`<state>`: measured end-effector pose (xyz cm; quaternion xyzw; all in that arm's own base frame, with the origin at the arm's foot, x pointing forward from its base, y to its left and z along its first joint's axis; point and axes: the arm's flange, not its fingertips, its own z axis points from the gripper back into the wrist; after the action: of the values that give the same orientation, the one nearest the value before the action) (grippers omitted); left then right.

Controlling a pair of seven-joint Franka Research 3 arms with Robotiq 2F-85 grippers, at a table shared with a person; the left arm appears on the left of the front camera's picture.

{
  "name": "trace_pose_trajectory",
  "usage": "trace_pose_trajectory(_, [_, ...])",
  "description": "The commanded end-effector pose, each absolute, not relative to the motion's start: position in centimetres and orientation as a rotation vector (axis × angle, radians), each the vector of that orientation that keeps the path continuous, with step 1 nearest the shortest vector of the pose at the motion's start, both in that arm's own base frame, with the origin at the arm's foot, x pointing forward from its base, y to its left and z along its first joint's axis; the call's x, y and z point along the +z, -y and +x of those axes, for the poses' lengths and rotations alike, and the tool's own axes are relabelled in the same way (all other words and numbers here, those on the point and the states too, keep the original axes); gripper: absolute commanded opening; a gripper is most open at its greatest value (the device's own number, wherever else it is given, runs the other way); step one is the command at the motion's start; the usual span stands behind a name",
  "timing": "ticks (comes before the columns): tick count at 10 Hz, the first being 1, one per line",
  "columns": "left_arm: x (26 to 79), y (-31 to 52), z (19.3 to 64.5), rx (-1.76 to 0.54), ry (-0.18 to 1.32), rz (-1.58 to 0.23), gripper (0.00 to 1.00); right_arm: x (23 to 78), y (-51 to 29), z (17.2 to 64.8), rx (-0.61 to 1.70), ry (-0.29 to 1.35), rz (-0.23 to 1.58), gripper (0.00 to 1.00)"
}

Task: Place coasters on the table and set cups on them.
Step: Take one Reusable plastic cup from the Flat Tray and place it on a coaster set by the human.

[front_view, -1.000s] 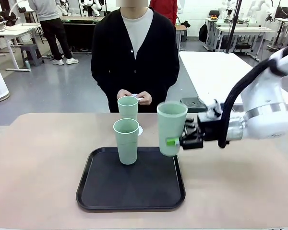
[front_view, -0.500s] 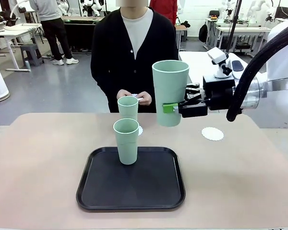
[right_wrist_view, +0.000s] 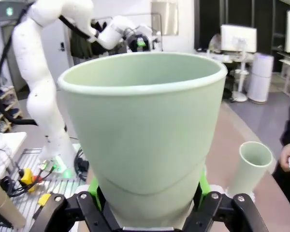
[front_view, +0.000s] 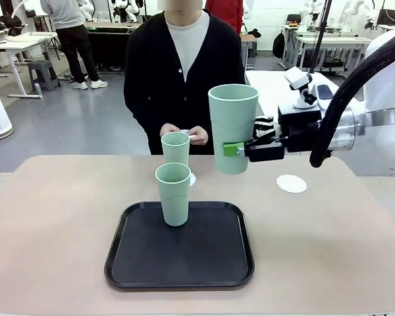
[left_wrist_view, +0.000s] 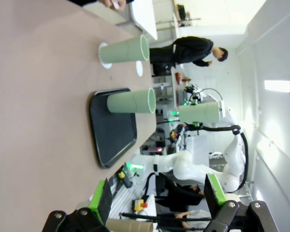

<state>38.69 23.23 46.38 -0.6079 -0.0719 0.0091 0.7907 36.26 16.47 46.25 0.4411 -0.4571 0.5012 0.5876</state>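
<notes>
My right gripper [front_view: 240, 149] is shut on a mint-green cup [front_view: 232, 128] and holds it upright in the air above the tray's far right corner. In the right wrist view this cup [right_wrist_view: 142, 130] sits between the green pads [right_wrist_view: 93, 187]. A second cup [front_view: 174, 194] stands on the black tray [front_view: 178, 253]. A third cup [front_view: 176, 148] stands on a coaster [front_view: 192, 179] on the table [front_view: 52, 217], just beyond the tray. A bare coaster [front_view: 291, 184] lies to the right. My left gripper [left_wrist_view: 159, 200] is open above the table's side, away from the cups.
A person stands at the far edge, both hands [front_view: 184, 133] holding a small white disc. The left wrist view shows the tray [left_wrist_view: 111, 128], the cup on it [left_wrist_view: 131, 101] and the cup on its coaster [left_wrist_view: 125, 49]. A white table [front_view: 296, 99] stands behind on the right.
My right gripper has lifted the cup from beside the tray's right edge to well above the table, uncovering the bare coaster. In the last half second it barely moved.
</notes>
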Motion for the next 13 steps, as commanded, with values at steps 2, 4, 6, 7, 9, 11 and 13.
trace_pose_trajectory(2, [46.6,-23.3,38.7,0.021,0.164,-1.315,1.0,48.8,-7.3,45.0,1.119,1.018,1.024,0.82])
trace_pose_trajectory(4, [46.6,-23.3,38.7,0.021,0.164,-1.315,1.0,49.7,-1.6,48.5,1.145,0.944,1.062,0.82])
trace_pose_trajectory(6, [46.6,-23.3,38.7,0.021,0.164,-1.315,1.0,50.0,3.0,51.4,1.113,0.945,1.082,0.82])
trace_pose_trajectory(7, [46.6,-23.3,38.7,0.021,0.164,-1.315,1.0,50.0,4.7,52.5,1.055,0.986,1.058,0.82])
trace_pose_trajectory(9, [46.6,-23.3,38.7,0.021,0.164,-1.315,1.0,49.9,5.5,52.9,1.031,1.019,1.058,0.82])
trace_pose_trajectory(11, [46.6,-23.3,38.7,0.021,0.164,-1.315,1.0,49.3,5.5,52.2,1.085,0.984,1.031,0.82])
trace_pose_trajectory(13, [46.6,-23.3,38.7,0.021,0.164,-1.315,1.0,49.3,5.5,52.2,1.085,0.984,1.031,0.82])
